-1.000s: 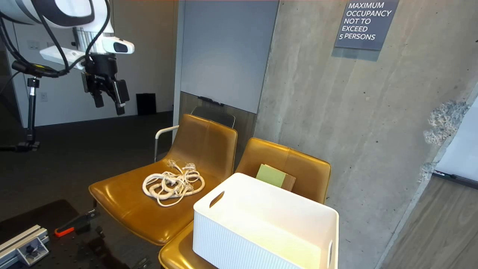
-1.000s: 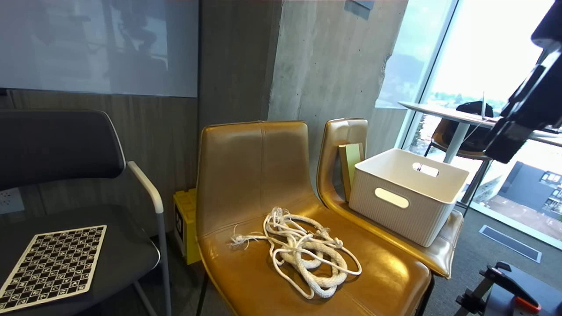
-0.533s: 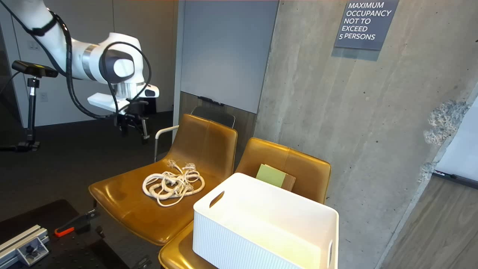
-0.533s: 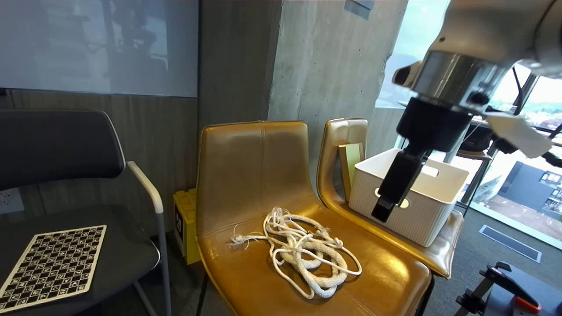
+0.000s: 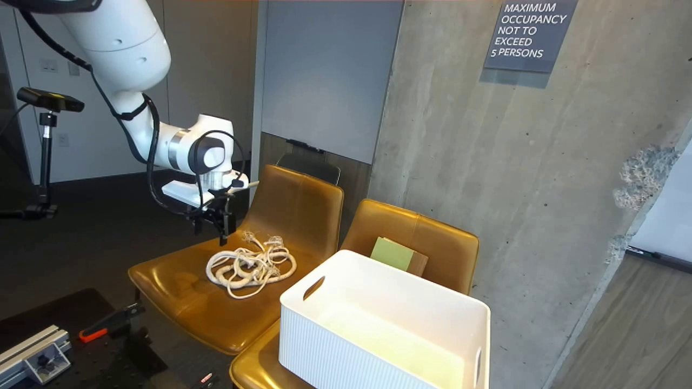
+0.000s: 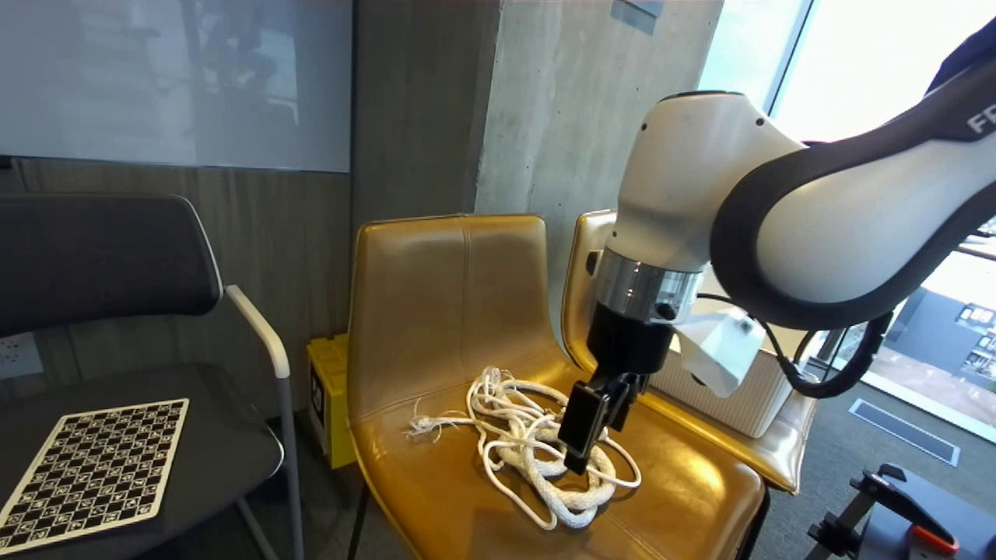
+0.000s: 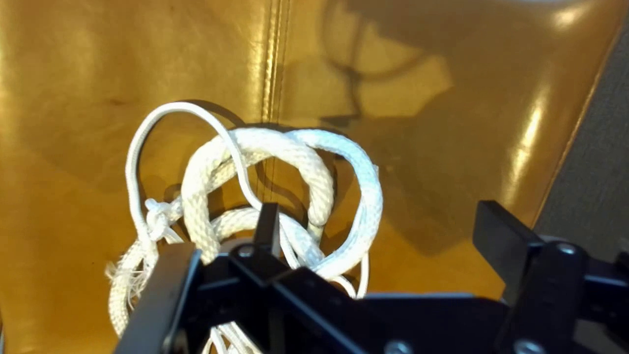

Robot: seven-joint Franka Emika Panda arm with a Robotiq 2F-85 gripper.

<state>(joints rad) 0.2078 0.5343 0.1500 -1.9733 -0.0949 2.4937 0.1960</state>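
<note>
A tangled white rope [image 5: 265, 268] lies in loops on the seat of a tan leather chair [image 5: 173, 286]. My gripper [image 5: 211, 235] hangs pointing down just above that seat, beside the rope. In an exterior view the black gripper [image 6: 597, 445] covers part of the rope [image 6: 580, 515]. From the wrist, the gripper [image 7: 378, 216] stands wide open and holds nothing. One finger [image 7: 267, 228] overlaps the rope coils [image 7: 371, 196], while the opposite finger [image 7: 501, 241] is over bare leather. The base of the gripper hides the lower part of the rope.
A white ribbed bin [image 5: 346, 340] stands on the adjoining tan chair, with a green and brown block [image 5: 391, 254] behind it. A dark chair bears a checkered board [image 6: 97, 467]. An orange-handled tool [image 5: 111, 324] lies on a black table. A camera [image 5: 51, 100] is on a stand.
The arm has swung from high beside the chairs down over the tan seat, bringing the gripper close above the rope. Its jaws have stayed open. Rope and bin have not moved.
</note>
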